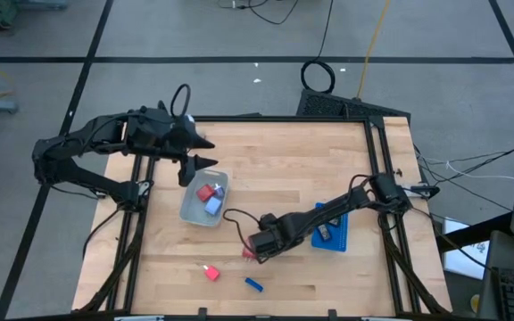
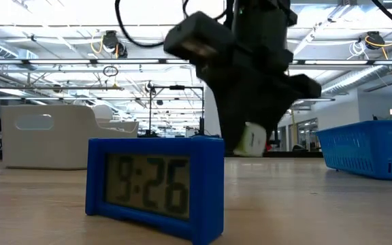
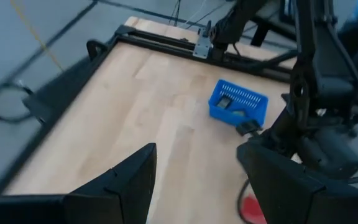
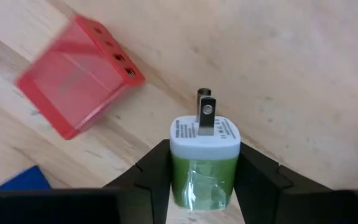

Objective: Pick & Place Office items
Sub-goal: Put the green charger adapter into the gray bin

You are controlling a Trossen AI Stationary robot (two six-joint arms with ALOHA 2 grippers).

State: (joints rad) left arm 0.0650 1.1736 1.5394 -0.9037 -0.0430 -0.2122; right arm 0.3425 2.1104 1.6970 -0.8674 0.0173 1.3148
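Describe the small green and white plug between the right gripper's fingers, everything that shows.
The plug is a small blocky wall charger: glossy green body, white end cap with fine print, two metal prongs pointing away from the wrist. The right gripper is shut on it, one dark finger pressing each green side. It hangs just above the wooden table, near a red block.

The table's (image 1: pixel 284 169) far middle lies open; grey tray (image 1: pixel 196 212), blue tray (image 1: pixel 339 234) and right arm (image 1: pixel 328 214) crowd the centre.

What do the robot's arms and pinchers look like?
Both arms are dark and jointed, with thin black cables looping along them. The left gripper has two pointed black fingers. The right gripper has chunky, angular black fingers.
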